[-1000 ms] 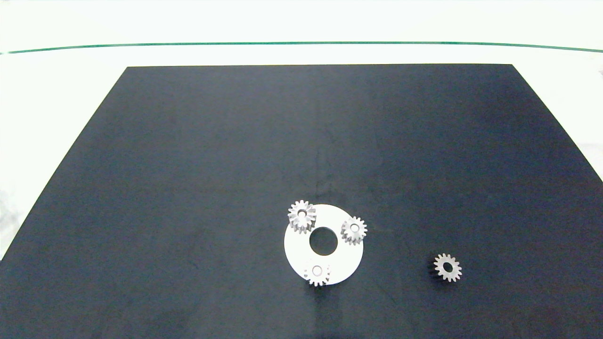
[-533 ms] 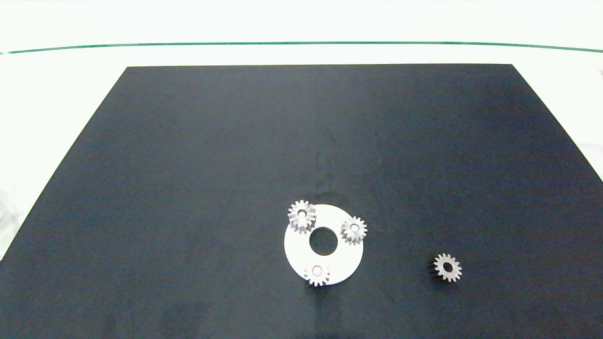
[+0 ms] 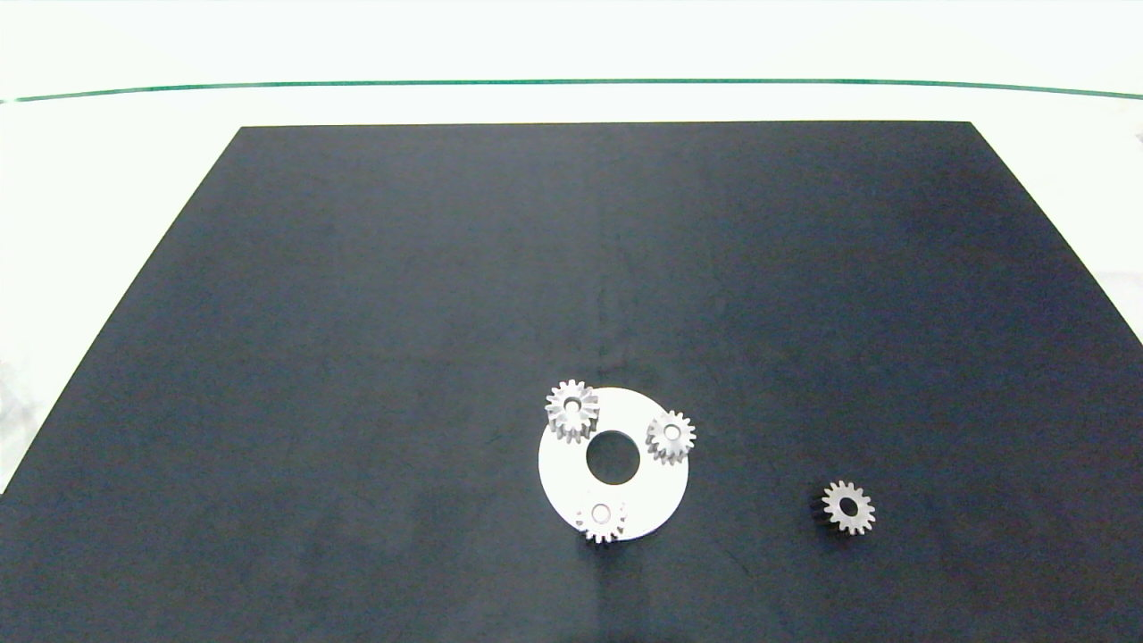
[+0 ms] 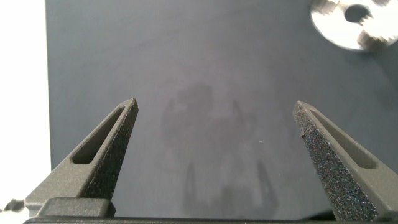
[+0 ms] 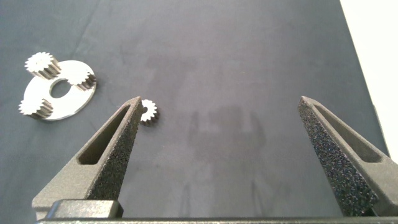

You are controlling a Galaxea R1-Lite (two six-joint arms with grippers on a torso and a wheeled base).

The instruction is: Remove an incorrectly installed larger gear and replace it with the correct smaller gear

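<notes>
The larger gear [image 3: 571, 409], taller and with pointed teeth, sits on the far-left peg of a white round plate [image 3: 647, 487]; it also shows in the right wrist view as the larger gear [image 5: 42, 64]. The smaller gear [image 3: 848, 507] lies loose on the black mat to the plate's right, and the right wrist view shows this smaller gear [image 5: 149, 111] beside one finger. My right gripper [image 5: 221, 100] hangs open above the mat, holding nothing. My left gripper [image 4: 215, 104] is open over bare mat, with the plate [image 4: 336, 31] off to one side. Neither arm appears in the head view.
Two other small gears [image 3: 671, 436] [image 3: 600, 520] sit on the plate around its centre hole [image 3: 613, 457]. The black mat [image 3: 446, 268] covers most of the white table, whose pale border [image 3: 89, 223] runs along the sides and back.
</notes>
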